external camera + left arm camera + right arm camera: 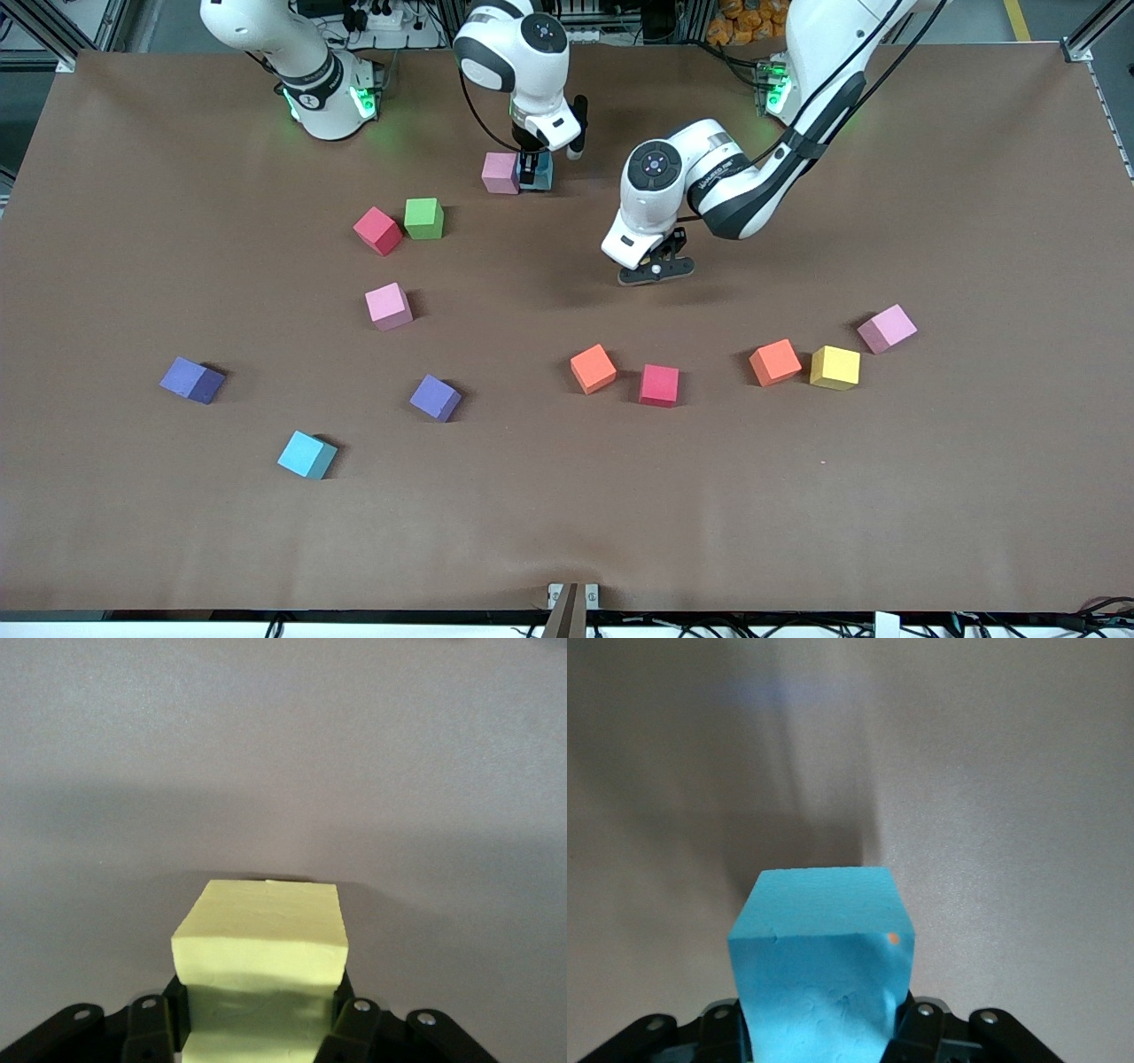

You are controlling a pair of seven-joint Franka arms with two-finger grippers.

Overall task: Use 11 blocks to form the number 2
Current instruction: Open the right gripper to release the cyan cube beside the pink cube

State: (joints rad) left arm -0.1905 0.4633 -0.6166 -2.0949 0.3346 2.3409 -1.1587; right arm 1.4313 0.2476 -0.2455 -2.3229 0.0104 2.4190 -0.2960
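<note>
My right gripper (532, 165) (824, 1020) is shut on a cyan block (538, 171) (819, 939), held low right beside a pink block (500, 173) near the robots' bases. My left gripper (656, 269) (261, 1010) is shut on a pale yellow block (261, 930) over bare table mid-way across; the front view hides that block under the hand. Loose blocks lie around: red (377, 230), pink (388, 306), purple (192, 380), purple (436, 397), cyan (307, 455), orange (593, 368), red (659, 385), orange (775, 361), yellow (835, 367), pink (887, 328).
A green cube (423, 218) stands against the red block toward the right arm's end. The brown table (567, 514) runs wide toward the front camera. The right arm's base (328, 97) and the left arm's base (780, 84) stand along the table's edge.
</note>
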